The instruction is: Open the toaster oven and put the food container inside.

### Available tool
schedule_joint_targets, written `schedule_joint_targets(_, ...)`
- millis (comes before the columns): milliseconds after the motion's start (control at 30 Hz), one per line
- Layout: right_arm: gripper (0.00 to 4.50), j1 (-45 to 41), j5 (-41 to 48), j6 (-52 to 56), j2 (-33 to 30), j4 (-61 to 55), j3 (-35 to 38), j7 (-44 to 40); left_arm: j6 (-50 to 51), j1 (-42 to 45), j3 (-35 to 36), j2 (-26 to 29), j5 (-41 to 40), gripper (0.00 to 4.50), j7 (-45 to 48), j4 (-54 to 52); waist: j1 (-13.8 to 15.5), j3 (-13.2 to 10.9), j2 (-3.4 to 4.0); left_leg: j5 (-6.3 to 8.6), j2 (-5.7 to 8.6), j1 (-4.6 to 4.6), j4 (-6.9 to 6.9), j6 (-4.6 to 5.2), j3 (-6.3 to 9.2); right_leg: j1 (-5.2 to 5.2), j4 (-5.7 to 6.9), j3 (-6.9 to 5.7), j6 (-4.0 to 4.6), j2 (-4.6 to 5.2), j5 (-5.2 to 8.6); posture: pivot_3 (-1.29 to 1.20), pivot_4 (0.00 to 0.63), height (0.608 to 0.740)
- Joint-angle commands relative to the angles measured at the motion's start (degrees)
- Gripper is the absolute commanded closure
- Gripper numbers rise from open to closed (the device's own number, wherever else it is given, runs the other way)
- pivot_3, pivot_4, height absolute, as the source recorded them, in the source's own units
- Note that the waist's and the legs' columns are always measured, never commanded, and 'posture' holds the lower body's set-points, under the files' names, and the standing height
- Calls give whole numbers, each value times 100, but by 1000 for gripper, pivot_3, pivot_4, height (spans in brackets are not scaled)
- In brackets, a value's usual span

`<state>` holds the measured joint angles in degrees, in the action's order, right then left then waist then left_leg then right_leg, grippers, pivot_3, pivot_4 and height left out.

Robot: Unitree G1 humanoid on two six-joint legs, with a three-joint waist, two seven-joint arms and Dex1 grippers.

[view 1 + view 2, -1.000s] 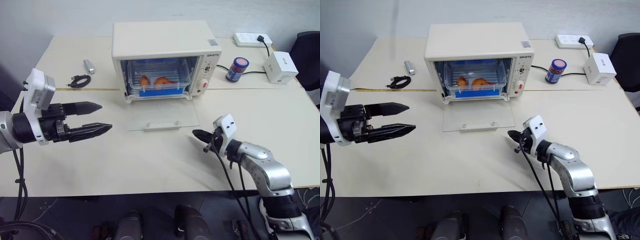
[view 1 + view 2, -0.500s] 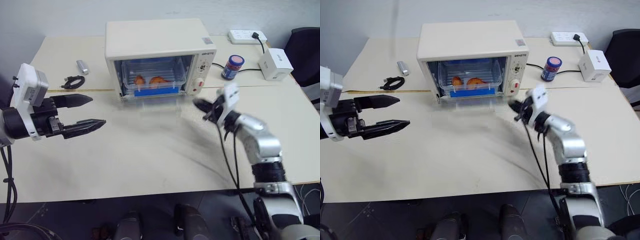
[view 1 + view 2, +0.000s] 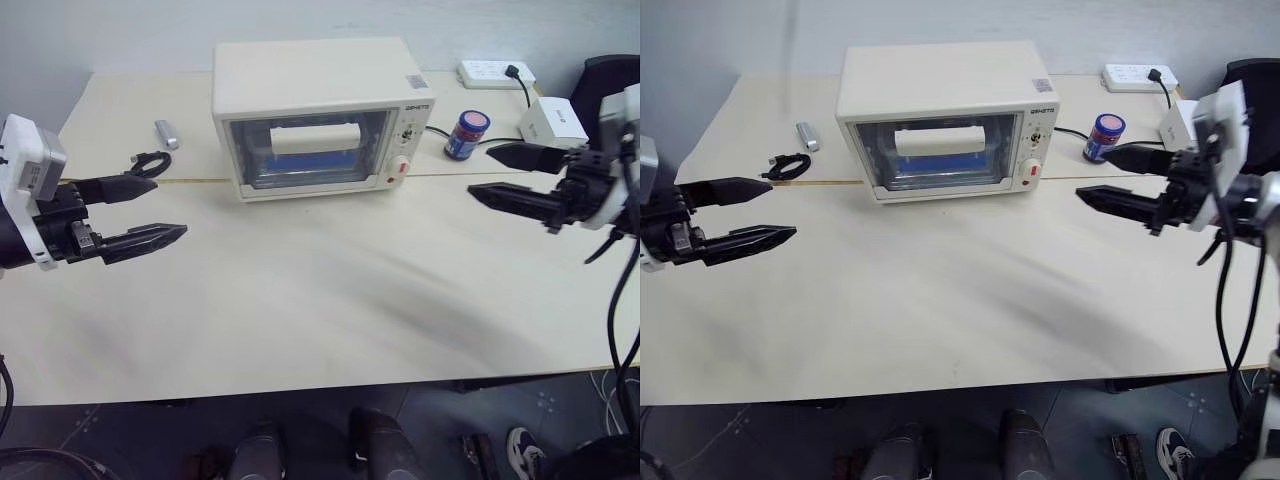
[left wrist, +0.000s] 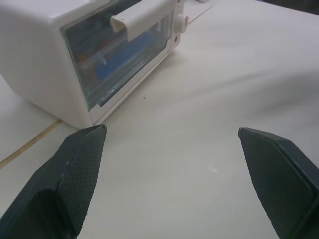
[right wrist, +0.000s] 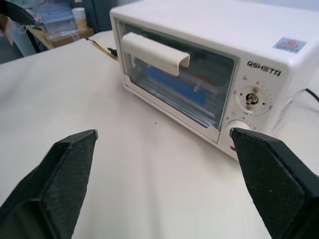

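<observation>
Head views: toaster oven (image 3: 320,115) now sitting shut at the back of the surface (image 3: 300,290), its glass door no longer lying flat as a second ago; food container (image 3: 305,165) showing dimly behind the glass, so task reading as essentially done; right end effector (image 3: 510,175) now hanging raised at the oven's right, fingers gaping wide after being pinched; left end effector (image 3: 140,212) hovering wide apart at the left, pointing level.

Left wrist: looking at the closed door between spread fingers (image 4: 75,174).

Right wrist: facing handle (image 5: 154,52) and knobs.
</observation>
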<state>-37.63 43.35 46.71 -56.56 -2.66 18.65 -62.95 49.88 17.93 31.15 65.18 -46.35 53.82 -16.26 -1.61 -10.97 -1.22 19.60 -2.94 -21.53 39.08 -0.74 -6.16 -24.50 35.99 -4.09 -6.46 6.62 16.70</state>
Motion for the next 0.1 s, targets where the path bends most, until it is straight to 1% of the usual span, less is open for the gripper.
schedule_joint_targets(33,25,18,77,-67,-197,-47,156,-169,-130,129,283,172,-9,0,108,63,-1,0,0,0,0,2,0,0,-5,-2,0,3,0,0,0,0,150,740)
schedule_joint_targets(100,25,88,64,-141,-215,-93,142,-260,-138,157,290,183,-17,0,122,93,4,0,0,0,0,1,-2,-1,-7,-4,1,4,0,0,0,0,150,740)
